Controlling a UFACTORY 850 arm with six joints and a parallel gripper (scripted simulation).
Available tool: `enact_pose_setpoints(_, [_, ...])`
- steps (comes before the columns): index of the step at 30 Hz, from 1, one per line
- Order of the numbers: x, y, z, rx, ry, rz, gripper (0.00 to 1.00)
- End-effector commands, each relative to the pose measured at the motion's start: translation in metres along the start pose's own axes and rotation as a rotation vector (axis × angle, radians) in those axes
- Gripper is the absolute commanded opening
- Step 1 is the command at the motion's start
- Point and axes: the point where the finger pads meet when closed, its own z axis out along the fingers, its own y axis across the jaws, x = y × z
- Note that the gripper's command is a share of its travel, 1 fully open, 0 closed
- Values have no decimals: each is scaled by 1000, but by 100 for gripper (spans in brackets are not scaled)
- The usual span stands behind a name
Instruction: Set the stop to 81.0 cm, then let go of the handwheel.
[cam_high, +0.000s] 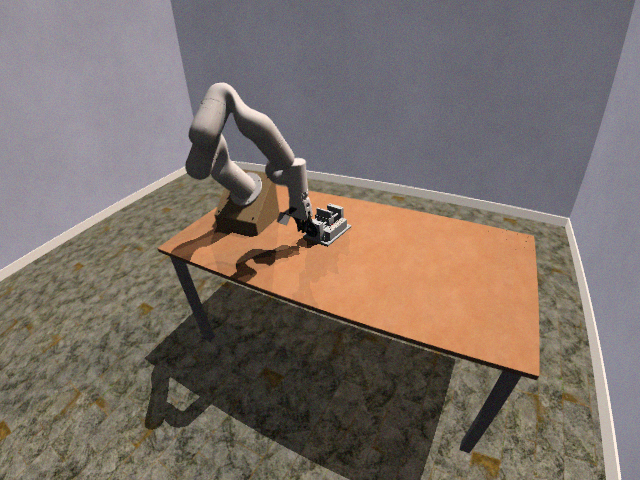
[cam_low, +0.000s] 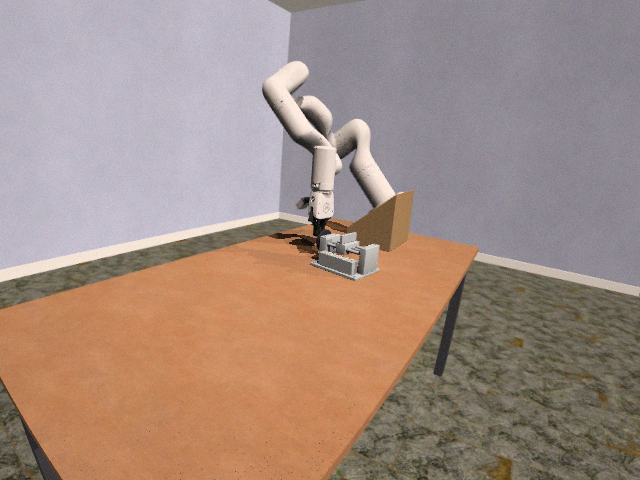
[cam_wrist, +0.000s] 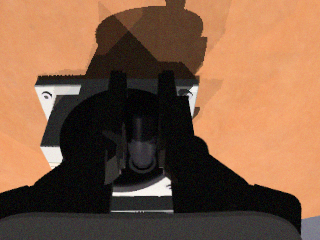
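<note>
Wrist view is showing the jaws (cam_high: 305, 227) (cam_low: 319, 232) grasping the crank knob (cam_wrist: 143, 152) of the dark handwheel (cam_high: 311, 228) (cam_low: 322, 234) (cam_wrist: 80, 127) above the counter (cam_high: 439, 273) (cam_low: 206, 335) (cam_wrist: 260, 100).

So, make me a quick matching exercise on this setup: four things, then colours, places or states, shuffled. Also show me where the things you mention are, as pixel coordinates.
Column one:
1. Wheel (cam_high: 311, 229) (cam_low: 324, 234) (cam_wrist: 80, 127)
2. Wedge block (cam_high: 266, 206) (cam_low: 390, 227)
3. Gripper (cam_high: 303, 227) (cam_low: 317, 233) (cam_wrist: 142, 91)
4. Tabletop (cam_high: 439, 273) (cam_low: 206, 335) (cam_wrist: 260, 100)

Column two:
A. shut on the handle (cam_wrist: 142, 152)
B. orange, under the grey fixture (cam_high: 337, 229) (cam_low: 336, 263) (cam_wrist: 44, 107)
C. round and black, at one end of the fixture
D. brown, under the arm's foot

Pairs: 1-C, 2-D, 3-A, 4-B
</note>
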Motion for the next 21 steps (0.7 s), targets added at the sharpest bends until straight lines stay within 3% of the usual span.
enact_pose_setpoints(1, [0,5,2,1,0,0,6])
enact_pose_setpoints(21, [0,15,20,1,0,0,6])
